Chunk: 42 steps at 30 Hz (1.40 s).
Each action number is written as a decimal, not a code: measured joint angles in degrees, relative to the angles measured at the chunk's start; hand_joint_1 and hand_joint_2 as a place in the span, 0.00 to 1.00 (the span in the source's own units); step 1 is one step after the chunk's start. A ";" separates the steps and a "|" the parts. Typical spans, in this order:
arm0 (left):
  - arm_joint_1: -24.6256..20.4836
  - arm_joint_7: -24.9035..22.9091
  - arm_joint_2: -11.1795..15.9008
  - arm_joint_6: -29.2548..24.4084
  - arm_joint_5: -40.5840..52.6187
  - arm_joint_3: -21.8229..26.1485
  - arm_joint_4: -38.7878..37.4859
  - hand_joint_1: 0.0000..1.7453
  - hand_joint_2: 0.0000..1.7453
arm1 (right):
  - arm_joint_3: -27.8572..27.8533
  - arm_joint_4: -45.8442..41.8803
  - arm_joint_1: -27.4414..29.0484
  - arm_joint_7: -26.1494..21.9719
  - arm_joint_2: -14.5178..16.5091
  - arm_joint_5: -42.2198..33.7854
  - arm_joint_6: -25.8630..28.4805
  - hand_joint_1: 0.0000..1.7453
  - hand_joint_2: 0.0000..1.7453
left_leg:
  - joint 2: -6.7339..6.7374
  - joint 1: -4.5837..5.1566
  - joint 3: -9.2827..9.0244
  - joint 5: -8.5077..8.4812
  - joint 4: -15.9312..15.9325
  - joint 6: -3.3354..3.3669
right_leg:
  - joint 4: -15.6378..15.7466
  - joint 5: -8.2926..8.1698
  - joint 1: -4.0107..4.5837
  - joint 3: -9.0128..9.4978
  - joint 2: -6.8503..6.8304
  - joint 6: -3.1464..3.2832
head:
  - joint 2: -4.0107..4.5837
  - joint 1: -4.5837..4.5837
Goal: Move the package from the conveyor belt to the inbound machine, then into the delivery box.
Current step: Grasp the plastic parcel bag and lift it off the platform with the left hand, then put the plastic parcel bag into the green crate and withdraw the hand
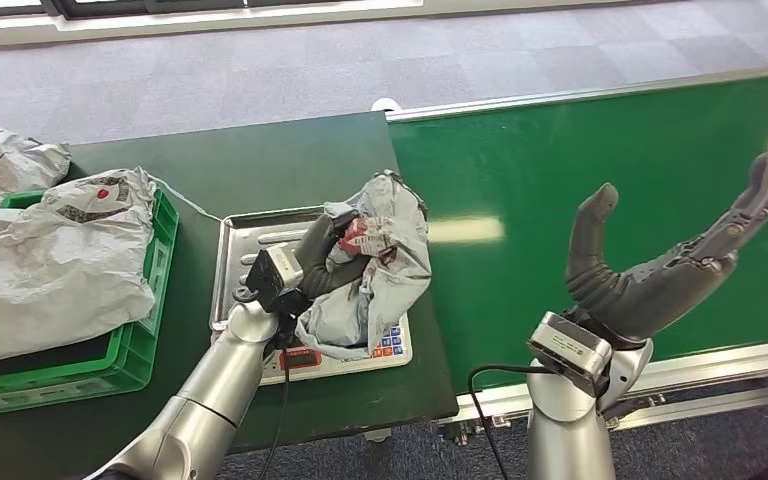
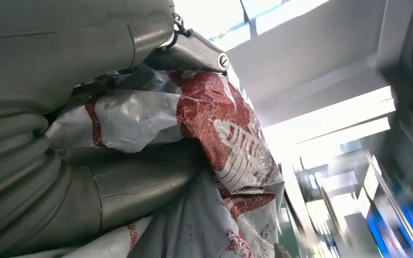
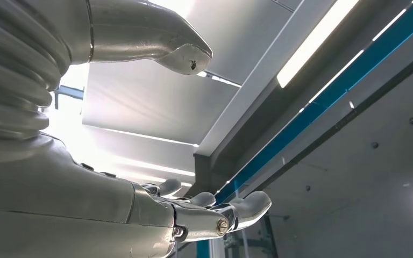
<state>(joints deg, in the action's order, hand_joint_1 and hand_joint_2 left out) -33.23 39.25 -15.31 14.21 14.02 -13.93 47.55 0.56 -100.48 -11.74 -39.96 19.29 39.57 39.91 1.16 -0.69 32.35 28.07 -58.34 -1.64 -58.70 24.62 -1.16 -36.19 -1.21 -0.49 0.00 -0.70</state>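
Note:
A crumpled grey package (image 1: 380,270) with red print is held above the metal tray of the inbound machine (image 1: 250,235), left of the green conveyor belt (image 1: 600,190). My left hand (image 1: 322,262) grips the package from its left side, fingers wrapped into the folds. Close up, the left wrist view shows the package (image 2: 215,123) pressed against my left hand (image 2: 86,177). My right hand (image 1: 660,265) is raised palm-up over the belt, fingers spread, holding nothing. In the right wrist view my right hand (image 3: 140,177) points at the ceiling.
A green delivery box (image 1: 130,345) at the left holds grey packages (image 1: 55,265). The machine's keypad (image 1: 390,343) shows below the package. A black cable (image 1: 485,400) hangs near the table's front edge. Grey carpet lies beyond the belt.

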 joint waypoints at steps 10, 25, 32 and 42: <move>-6.06 -9.05 7.50 -53.13 29.59 11.73 6.36 1.00 1.00 | -1.33 0.00 0.77 0.01 -0.11 -0.30 0.07 0.00 1.00 | 0.08 -0.06 -0.03 -0.11 0.01 -0.09 | -0.05 -0.04 0.08 -0.05 0.08 0.06 | 0.00 -0.01; -6.79 -30.99 13.46 -54.21 72.03 32.57 13.14 1.00 1.00 | -1.49 0.56 0.78 -0.01 -0.13 -1.25 0.07 0.00 1.00 | 0.28 -0.10 0.00 -0.11 0.03 -0.11 | -0.05 -0.04 0.12 -0.18 0.29 0.08 | 0.00 -0.02; -6.55 -40.43 18.62 -54.25 72.32 32.71 12.01 1.00 1.00 | -1.68 0.77 0.79 -0.02 -0.13 -1.45 0.07 0.00 1.00 | 0.11 -0.18 0.05 -0.15 0.03 -0.15 | -0.05 -0.04 0.19 -0.11 0.10 0.13 | 0.00 -0.01; -6.76 -46.90 21.50 -54.25 72.03 33.01 6.91 1.00 1.00 | -1.78 0.79 0.81 -0.02 -0.13 -1.52 0.07 0.00 1.00 | 0.17 -0.15 0.04 -0.14 0.01 -0.14 | -0.03 -0.07 0.16 -0.14 0.17 0.15 | 0.00 -0.02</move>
<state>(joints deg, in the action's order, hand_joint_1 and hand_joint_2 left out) -40.00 -7.65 6.19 -40.04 86.04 19.08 54.47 -1.21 -99.69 -10.92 -39.98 19.17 38.05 39.98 1.32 -0.84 32.39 27.93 -58.32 -1.79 -58.74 24.54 -1.00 -36.34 -1.05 -0.34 0.00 -0.72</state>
